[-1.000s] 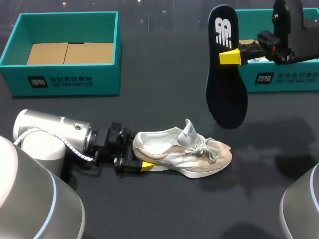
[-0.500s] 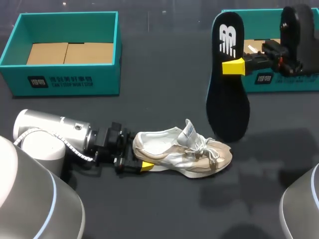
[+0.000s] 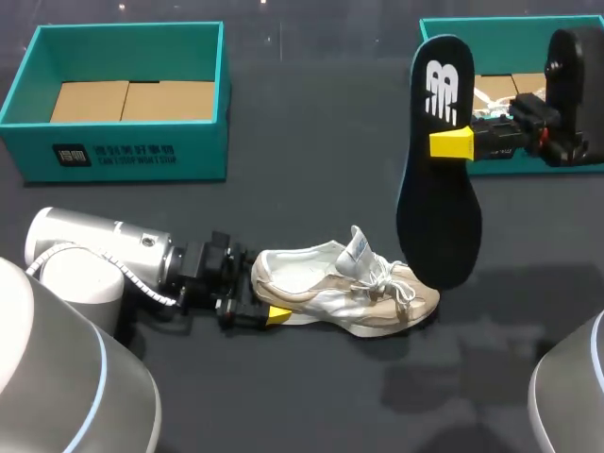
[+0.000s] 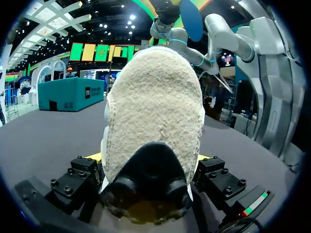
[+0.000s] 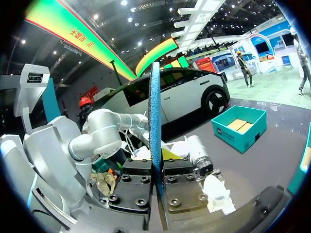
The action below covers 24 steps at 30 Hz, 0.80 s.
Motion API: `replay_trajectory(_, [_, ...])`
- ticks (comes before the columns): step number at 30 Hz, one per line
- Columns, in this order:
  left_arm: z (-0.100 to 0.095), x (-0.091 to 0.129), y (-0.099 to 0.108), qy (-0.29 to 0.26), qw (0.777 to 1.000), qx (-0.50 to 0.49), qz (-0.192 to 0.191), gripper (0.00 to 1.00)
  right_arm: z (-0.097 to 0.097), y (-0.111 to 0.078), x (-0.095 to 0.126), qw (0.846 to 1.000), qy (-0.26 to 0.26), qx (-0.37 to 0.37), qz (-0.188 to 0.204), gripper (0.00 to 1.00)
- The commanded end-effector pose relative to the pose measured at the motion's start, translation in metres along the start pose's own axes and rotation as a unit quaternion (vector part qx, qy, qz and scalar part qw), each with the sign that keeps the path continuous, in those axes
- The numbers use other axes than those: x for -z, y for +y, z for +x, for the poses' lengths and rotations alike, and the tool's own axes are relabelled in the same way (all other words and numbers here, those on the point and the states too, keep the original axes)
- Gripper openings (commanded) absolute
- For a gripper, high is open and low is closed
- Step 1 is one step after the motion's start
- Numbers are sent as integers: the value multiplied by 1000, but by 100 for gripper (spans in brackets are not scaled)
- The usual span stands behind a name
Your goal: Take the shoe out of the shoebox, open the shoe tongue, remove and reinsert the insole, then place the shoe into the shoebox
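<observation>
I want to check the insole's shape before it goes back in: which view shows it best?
The head view: the insole faces the camera whole, hanging toe end down from the right gripper. The right wrist view shows only its thin edge; the left wrist view shows only a small far piece beyond the shoe.

Head cam looks down on my desk (image 3: 311, 142) from behind; left wrist cam hugs the shoe (image 4: 155, 111) heel, right's edge-on to the insole (image 5: 154, 121), both visible overhead.

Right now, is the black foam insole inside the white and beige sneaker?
No, the right jaws hold the black foam insole aloft, outside the white and beige sneaker.
</observation>
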<state>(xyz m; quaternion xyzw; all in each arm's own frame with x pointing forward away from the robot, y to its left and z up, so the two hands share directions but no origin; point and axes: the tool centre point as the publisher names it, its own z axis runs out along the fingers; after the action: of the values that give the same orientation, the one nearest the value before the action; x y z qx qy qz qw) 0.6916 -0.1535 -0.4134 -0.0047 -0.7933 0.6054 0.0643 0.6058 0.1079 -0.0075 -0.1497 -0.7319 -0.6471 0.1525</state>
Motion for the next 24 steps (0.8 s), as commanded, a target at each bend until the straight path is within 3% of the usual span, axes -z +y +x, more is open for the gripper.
replay_trajectory(1, [0,-2,5,-1,1000,0,0,0,20,-10,0,1000,-20,-8,-8,0])
replay_trajectory(9, [0,-2,5,-1,1000,0,0,0,45,-10,5,999,-36,-21,-12,0])
replay_trajectory(24, [0,-2,5,-1,1000,0,0,0,44,-10,7,999,-39,-20,-12,0])
